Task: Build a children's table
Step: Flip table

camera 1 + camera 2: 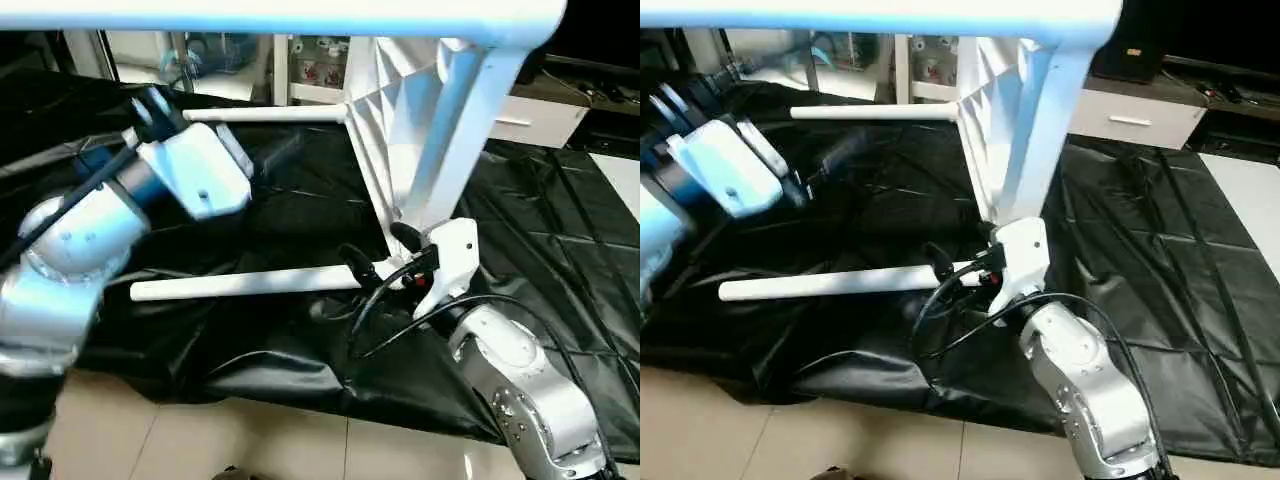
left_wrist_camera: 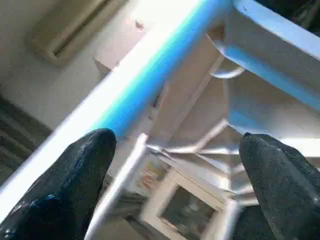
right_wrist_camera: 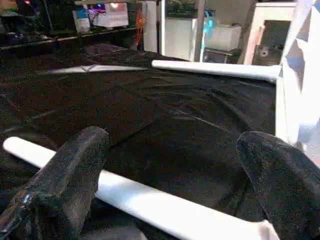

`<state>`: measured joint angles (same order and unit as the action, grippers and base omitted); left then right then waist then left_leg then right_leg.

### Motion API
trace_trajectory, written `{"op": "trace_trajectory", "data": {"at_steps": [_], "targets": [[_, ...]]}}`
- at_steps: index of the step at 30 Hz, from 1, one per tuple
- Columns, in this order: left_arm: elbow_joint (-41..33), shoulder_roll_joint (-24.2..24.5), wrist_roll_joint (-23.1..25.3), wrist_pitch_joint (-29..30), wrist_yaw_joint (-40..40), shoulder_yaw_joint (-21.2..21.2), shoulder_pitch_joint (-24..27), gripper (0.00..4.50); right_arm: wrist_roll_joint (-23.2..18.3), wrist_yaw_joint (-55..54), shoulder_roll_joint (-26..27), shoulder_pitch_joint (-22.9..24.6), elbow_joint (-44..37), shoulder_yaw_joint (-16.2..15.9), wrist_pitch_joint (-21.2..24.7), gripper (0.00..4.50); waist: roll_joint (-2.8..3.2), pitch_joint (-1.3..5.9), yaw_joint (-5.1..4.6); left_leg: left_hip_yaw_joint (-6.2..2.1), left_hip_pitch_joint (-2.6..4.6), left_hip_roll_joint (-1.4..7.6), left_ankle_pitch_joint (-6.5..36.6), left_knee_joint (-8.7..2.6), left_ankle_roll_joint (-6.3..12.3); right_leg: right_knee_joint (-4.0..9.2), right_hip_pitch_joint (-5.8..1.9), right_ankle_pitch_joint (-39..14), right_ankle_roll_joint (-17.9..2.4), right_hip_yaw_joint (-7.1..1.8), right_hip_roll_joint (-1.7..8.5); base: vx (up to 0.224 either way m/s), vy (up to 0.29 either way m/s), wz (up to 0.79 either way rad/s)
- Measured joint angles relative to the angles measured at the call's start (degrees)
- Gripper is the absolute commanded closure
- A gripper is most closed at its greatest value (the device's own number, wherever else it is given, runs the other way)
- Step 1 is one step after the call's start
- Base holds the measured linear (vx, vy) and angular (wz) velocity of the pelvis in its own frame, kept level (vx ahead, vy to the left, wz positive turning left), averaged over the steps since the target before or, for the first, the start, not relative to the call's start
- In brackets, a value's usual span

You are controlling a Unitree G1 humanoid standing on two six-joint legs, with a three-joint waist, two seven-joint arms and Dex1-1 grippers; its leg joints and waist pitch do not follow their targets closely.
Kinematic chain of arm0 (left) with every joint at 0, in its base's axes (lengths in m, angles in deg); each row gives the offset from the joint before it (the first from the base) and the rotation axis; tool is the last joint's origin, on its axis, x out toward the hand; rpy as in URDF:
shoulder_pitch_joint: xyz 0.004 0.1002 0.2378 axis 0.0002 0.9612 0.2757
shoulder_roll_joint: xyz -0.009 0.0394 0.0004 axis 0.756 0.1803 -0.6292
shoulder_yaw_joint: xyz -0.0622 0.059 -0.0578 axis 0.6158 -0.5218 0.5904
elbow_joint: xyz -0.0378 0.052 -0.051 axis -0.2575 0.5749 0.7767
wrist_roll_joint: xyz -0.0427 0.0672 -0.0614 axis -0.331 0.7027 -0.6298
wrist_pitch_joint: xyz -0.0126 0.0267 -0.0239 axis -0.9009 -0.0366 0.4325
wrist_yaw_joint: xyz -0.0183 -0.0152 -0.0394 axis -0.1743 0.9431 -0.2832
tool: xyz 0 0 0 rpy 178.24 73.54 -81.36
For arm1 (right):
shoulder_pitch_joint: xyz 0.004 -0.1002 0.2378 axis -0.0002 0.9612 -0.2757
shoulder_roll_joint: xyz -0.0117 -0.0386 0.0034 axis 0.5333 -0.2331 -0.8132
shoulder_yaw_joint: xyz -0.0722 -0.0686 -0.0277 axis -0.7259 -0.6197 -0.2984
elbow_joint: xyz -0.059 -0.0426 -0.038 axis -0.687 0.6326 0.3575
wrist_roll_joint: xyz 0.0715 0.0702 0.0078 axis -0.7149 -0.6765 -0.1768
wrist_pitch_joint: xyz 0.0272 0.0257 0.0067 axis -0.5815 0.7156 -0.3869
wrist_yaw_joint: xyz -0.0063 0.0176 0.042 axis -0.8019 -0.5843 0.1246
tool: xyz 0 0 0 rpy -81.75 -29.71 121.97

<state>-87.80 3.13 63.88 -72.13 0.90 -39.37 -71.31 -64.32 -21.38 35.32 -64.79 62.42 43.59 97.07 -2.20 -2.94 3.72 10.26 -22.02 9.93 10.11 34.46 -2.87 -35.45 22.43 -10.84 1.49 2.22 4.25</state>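
Nearest the robot, pale floor tiles (image 1: pixel 250 440) run up to the edge of a black plastic sheet (image 1: pixel 1140 260) spread across the floor. The right gripper (image 3: pixel 172 182) sits low over that sheet at the foot of the children's table; its two black fingers (image 3: pixel 70 175) stand wide apart on either side of the lower leg (image 1: pixel 245 286), which runs between them, and no pinch on the tube is visible. That white tapered leg sticks out sideways toward the robot's left, just above the sheet. The tabletop (image 1: pixel 385 150) stands on its edge just behind the right gripper, ribbed underside facing left, and a second leg (image 1: pixel 265 115) juts the same way from higher up. One edge of the tabletop slants up from the bottom corner to a third leg (image 1: pixel 300 18) crossing overhead. Up on the left, the left gripper (image 2: pixel 175 165) is raised off the sheet, its fingers (image 2: pixel 75 175) spread wide with nothing between them, pointed at the ribbed underside. Beyond the sheet stands a white drawer unit (image 1: pixel 1130 115).
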Motion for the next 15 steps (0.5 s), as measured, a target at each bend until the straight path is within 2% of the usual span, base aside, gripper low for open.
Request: {"op": "trace_trajectory", "data": {"at_steps": [3, 7, 15], "targets": [[2.71, 0.96, 2.37, -4.89, 1.29, 1.37, -2.83, 0.0, -1.29, 2.12, 0.94, 0.47, -0.13, -0.41, -1.33, 0.06, 0.03, -0.01, -0.05, -0.02, 0.0, 0.0, 0.0, 0.0, 0.0, -0.1, 0.05, -0.02, 0.04, 0.0, 0.0, 0.0, 0.0, 0.0], [5.9, 1.75, 5.66, -8.75, 3.26, 1.85, -4.23, 0.0, -5.37, 5.36, 2.92, 1.47, -2.46, -0.39, -3.75, 0.06, 0.08, -0.04, 0.01, -0.02, -0.05, -0.01, 0.0, 0.01, -0.01, -0.22, 0.18, -0.02, 0.03, -0.03, 0.0, 0.0, 0.0, 0.0], [15.58, 5.03, 12.11, -13.02, 5.89, 1.78, -8.36, 0.0, -5.35, 7.42, 3.21, 2.11, -4.76, -0.37, -8.59, 0.06, 0.11, -0.06, 0.45, -0.02, -0.07, -0.02, -0.01, 0.02, -0.03, -0.37, 0.3, -0.04, 0.06, -0.05, 0.0, 0.0, 0.0, 0.0]]}}
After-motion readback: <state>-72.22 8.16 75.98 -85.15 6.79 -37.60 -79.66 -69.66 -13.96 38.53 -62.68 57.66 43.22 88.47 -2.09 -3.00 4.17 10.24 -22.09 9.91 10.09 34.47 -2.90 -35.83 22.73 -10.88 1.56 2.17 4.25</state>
